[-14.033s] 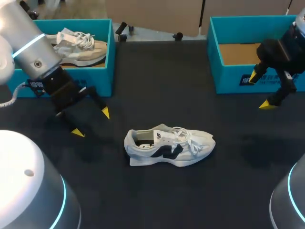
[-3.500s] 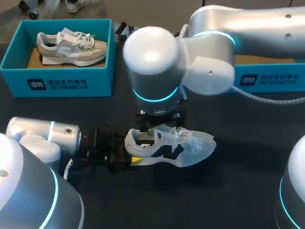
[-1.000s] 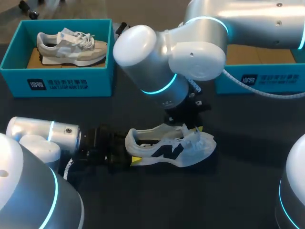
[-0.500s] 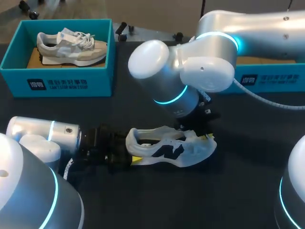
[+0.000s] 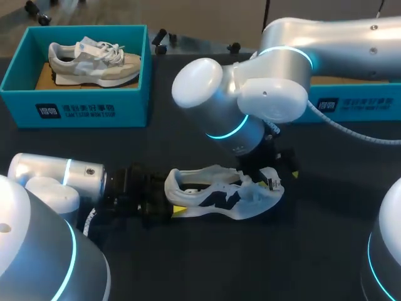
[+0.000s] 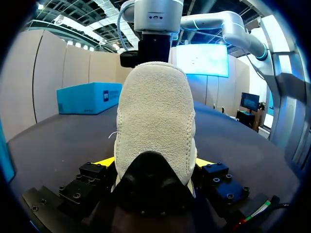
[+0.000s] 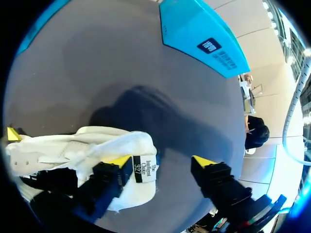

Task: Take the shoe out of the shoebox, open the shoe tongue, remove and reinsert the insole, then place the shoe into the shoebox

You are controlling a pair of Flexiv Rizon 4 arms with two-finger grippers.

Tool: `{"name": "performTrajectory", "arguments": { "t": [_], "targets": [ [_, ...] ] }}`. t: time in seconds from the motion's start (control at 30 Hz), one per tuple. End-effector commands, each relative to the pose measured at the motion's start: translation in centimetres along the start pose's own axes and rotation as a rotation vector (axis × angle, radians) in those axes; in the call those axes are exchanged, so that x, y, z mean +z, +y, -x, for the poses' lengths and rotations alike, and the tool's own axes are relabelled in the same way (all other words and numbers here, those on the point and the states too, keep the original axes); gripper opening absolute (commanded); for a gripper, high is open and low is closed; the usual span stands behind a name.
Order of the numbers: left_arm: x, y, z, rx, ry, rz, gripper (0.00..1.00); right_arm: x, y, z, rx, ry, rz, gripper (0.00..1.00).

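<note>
A white shoe with a black side logo lies on the dark table, toe pointing right. My left gripper comes in low from the left and is shut on the shoe's heel, one yellow tip on each side. Over the toe end hangs my right gripper, open. In the right wrist view one of its fingertips rests against the shoe's white tongue and its tag, which are folded forward; the other fingertip is over bare table.
A teal shoebox at the back left holds a beige shoe. A second teal shoebox stands at the back right, partly behind my right arm. Bare dark table lies in front of the shoe.
My right gripper moved right from the shoe's laces to its toe end, then opened and let go of the tongue. The left gripper and the heel stayed put.
</note>
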State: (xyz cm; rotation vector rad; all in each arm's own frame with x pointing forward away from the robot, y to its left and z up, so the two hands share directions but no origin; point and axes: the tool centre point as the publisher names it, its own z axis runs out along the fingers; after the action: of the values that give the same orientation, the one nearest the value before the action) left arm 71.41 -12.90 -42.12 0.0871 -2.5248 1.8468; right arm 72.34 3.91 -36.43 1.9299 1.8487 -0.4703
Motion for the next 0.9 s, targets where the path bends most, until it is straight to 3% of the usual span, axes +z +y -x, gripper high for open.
{"name": "performTrajectory", "arguments": {
  "t": [0.03, 0.17, 0.37, 0.57, 0.9],
  "targets": [
    [0.0, 0.0, 0.0, 0.000, 0.002, 0.002, 0.00, -1.9, -0.1, 0.4, -0.007, 0.004, 0.034, 1.00],
    [0.0, 0.0, 0.0, 0.000, 0.002, 0.002, 0.00, -3.8, 0.2, 0.6, -0.045, 0.043, 0.093, 1.00],
    [0.0, 0.0, 0.0, 0.000, 0.002, 0.002, 0.00, -7.7, 1.6, -0.7, -0.207, 0.080, 0.201, 1.00],
    [0.0, 0.0, 0.0, 0.000, 0.002, 0.002, 0.00, -10.6, 2.8, -1.6, -0.370, 0.125, 0.351, 1.00],
    [0.0, 0.0, 0.0, 0.000, 0.002, 0.002, 0.00, -15.1, 4.3, -5.3, -0.826, 0.211, 0.554, 1.00]
  ]
}}
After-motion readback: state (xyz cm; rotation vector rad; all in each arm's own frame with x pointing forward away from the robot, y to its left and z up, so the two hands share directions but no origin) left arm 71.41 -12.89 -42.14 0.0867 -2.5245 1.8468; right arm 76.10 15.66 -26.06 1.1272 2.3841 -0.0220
